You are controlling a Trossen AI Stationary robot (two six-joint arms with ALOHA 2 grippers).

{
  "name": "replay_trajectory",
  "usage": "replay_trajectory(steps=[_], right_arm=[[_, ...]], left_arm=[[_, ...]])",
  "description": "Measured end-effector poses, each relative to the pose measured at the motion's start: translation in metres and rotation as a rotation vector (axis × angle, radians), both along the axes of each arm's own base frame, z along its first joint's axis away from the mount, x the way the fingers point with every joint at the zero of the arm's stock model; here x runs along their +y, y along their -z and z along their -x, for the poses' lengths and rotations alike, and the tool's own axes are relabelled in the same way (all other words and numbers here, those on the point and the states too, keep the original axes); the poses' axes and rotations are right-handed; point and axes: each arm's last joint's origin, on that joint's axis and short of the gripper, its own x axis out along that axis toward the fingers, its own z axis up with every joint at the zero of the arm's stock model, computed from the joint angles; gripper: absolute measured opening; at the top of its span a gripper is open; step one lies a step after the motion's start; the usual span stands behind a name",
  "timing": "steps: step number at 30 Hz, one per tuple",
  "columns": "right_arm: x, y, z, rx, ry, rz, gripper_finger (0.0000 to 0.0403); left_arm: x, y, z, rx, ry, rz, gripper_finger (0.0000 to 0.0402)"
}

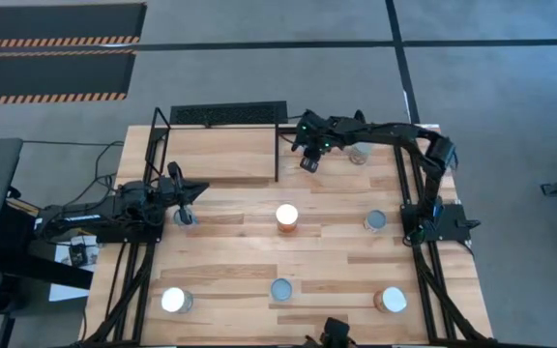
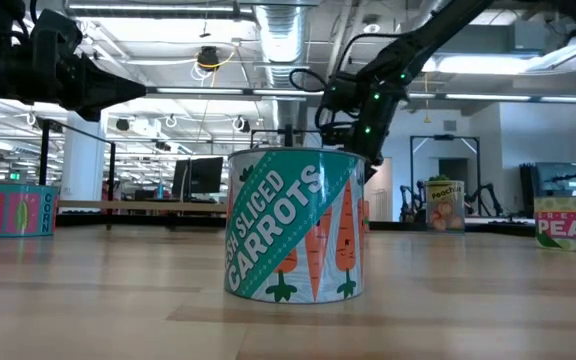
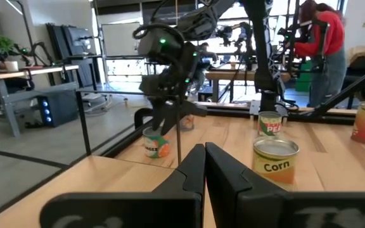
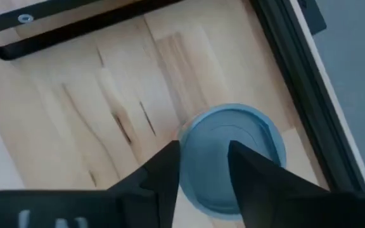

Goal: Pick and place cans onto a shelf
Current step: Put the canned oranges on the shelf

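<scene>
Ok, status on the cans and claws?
Right claw open, aimed at blue-topped can, not gripping. Left claw shut, empty, table's left. Shelf bare; its corner post close beside right claw.

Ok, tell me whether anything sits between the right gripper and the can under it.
Nothing visible does. The open right gripper hangs directly over the blue-topped can; the shelf frame lies off to one side. The left gripper waits across the table.
</scene>
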Motion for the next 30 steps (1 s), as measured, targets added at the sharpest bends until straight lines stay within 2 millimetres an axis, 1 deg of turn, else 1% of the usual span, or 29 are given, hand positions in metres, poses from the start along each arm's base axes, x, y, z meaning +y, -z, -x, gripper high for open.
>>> replay_trajectory(steps=[3, 9, 13, 17, 21, 26, 30], right_arm=[[0.0, 0.005, -0.002, 0.036, -0.011, -0.016, 0.0159], [0.002, 0.001, -0.002, 0.028, -0.011, -0.017, 0.0102], [0.002, -0.003, -0.003, 0.033, -0.01, -0.021, 0.0094], [-0.001, -0.012, -0.007, 0.013, -0.017, -0.004, 0.0112], [-0.003, -0.02, -0.009, 0.001, -0.017, 0.004, 0.0152], [-0.001, -0.02, -0.006, 0.036, -0.03, -0.009, 0.0199], [-0.004, -0.015, -0.005, 0.058, -0.03, -0.012, 0.0211]], left_arm=[[0.0, 0.0, 0.0, 0.002, 0.0, -0.005, 0.0], [0.0, 0.0, 0.0, 0.004, 0.0, -0.007, 0.0], [0.0, 0.0, 0.0, 0.004, 0.001, -0.008, 0.0], [0.0, 0.0, 0.0, 0.004, 0.001, -0.008, 0.0], [0.0, 0.0, 0.0, 0.004, 0.002, -0.008, 0.0], [0.0, 0.0, 0.0, 0.004, 0.002, -0.008, 0.0], [0.0, 0.0, 0.0, 0.004, 0.002, -0.007, 0.0]])
